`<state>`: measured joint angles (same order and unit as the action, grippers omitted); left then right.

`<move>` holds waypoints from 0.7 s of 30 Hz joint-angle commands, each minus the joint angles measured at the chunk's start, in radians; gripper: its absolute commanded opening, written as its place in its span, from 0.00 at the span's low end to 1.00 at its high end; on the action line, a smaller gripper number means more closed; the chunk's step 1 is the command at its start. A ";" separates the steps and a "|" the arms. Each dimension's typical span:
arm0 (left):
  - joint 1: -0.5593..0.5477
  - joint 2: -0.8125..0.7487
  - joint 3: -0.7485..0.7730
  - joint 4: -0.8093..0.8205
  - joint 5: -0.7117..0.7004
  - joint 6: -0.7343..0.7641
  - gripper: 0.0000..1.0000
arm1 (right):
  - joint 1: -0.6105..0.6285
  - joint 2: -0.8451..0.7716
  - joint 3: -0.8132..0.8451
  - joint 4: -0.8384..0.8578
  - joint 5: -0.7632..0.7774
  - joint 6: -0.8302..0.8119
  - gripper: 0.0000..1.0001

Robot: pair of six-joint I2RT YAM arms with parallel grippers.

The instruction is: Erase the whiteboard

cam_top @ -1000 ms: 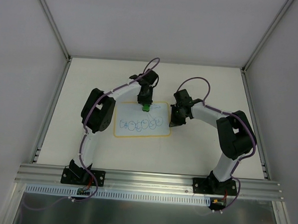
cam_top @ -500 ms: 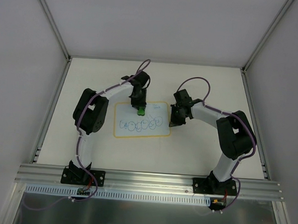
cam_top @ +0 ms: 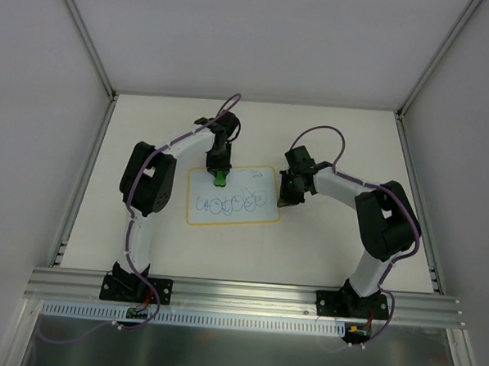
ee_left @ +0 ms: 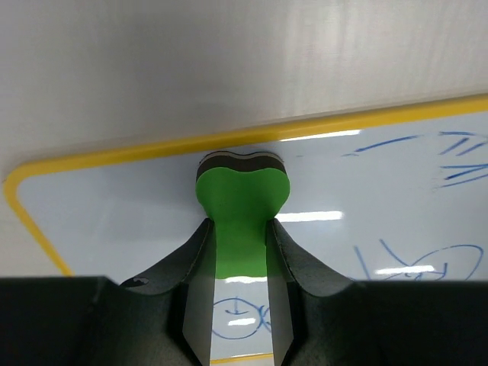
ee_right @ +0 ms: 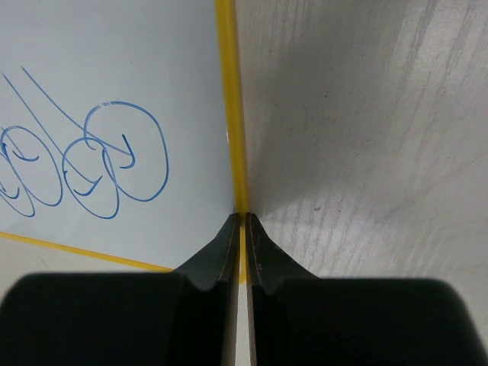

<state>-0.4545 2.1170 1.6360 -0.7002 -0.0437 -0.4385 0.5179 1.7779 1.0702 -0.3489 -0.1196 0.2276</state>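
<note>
Eraser [ee_left: 242, 191] pinched in left end effector [ee_left: 239, 229] sits against whiteboard [ee_left: 114, 206] near rim.

Enclosure: plain white panels on three sides. Back wall [cam_top: 260, 36] at top of frame, left wall [cam_top: 24, 155] and right wall [cam_top: 478, 179] at the edges. Grey metal struts [cam_top: 84, 35] run diagonally down the upper corners. Table [cam_top: 331, 245] is off-white and matte, with faint streaky grain in the right wrist view. Aluminium rail [cam_top: 247, 291] spans the lower frame. Slotted white strip [cam_top: 245, 320] just below it, dull reflective grey sheet [cam_top: 244, 355] along the bottom edge. Light even, diffuse; shadows soft.
</note>
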 commanded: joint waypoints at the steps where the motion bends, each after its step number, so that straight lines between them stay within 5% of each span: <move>1: -0.102 0.112 0.085 -0.064 0.005 0.047 0.00 | 0.002 -0.008 -0.018 -0.021 0.043 -0.002 0.06; 9: -0.141 0.210 0.226 -0.108 0.041 0.040 0.00 | 0.002 -0.017 -0.021 -0.024 0.051 -0.002 0.06; 21: -0.007 -0.216 -0.387 0.002 -0.013 -0.100 0.00 | 0.002 -0.008 -0.021 -0.018 0.032 -0.005 0.06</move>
<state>-0.5159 1.9522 1.3876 -0.6334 -0.0341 -0.4847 0.5179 1.7741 1.0657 -0.3450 -0.1188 0.2276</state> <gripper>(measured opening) 0.264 0.063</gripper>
